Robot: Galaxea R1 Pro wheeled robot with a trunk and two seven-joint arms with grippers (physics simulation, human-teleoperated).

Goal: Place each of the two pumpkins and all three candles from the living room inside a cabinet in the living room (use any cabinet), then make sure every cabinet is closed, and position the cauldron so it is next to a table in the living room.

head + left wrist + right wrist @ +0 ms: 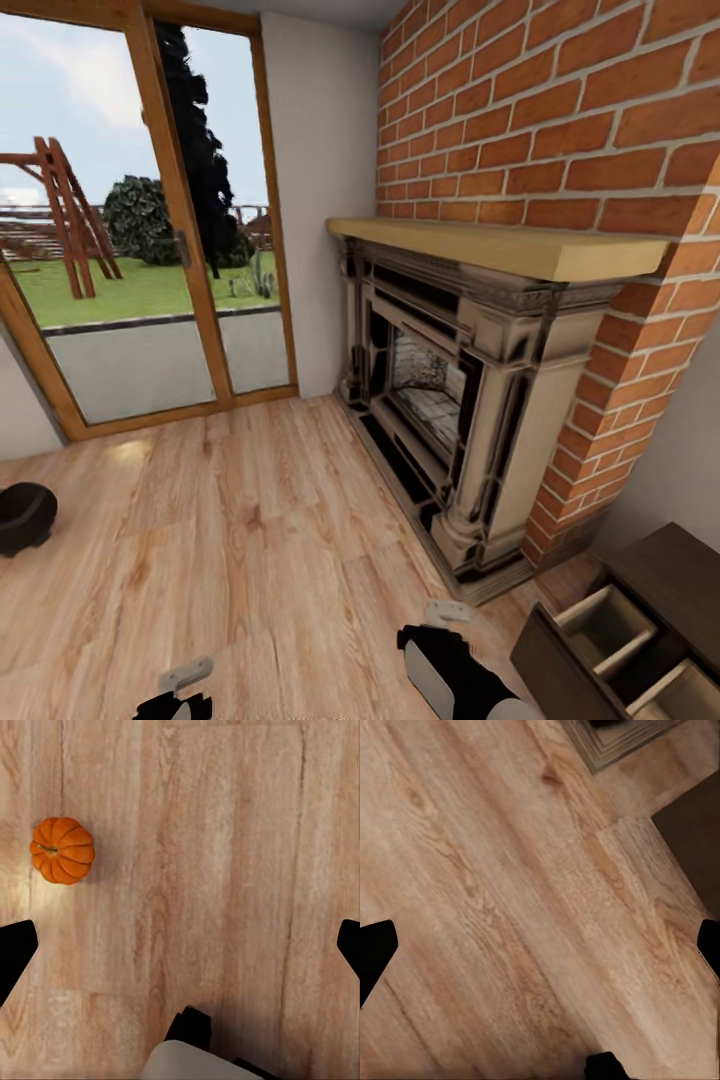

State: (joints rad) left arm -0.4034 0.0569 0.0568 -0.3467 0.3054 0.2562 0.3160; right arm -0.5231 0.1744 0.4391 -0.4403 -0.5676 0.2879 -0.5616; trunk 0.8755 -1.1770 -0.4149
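**Both pincers spread over bare floor, one pumpkin below the left arm**

Head view: the wooden floor [250,520] runs up to a glazed patio door [140,230] at the left and a brick chimney breast with a stone fireplace [450,400] under a pale mantel shelf [500,245]. The black cauldron [22,516] sits on the floor at the left edge, well apart from the fireplace. At the lower right stands the dark brown cabinet [660,580], its front swung out and pale compartments showing inside. Parts of both arms show along the bottom edge.

Left wrist view: the left pincer [180,945] hangs above the floor with its fingers [15,949] wide apart and nothing between them. A small orange pumpkin [62,850] lies on the boards, beyond one fingertip and clear of it.

Right wrist view: the right pincer [540,945] is likewise spread, its fingertips [375,949] at opposite edges, holding nothing. Beneath it are floorboards, with a corner of the fireplace base [615,742] and a dark shape [694,840] at one side whose identity I cannot tell.
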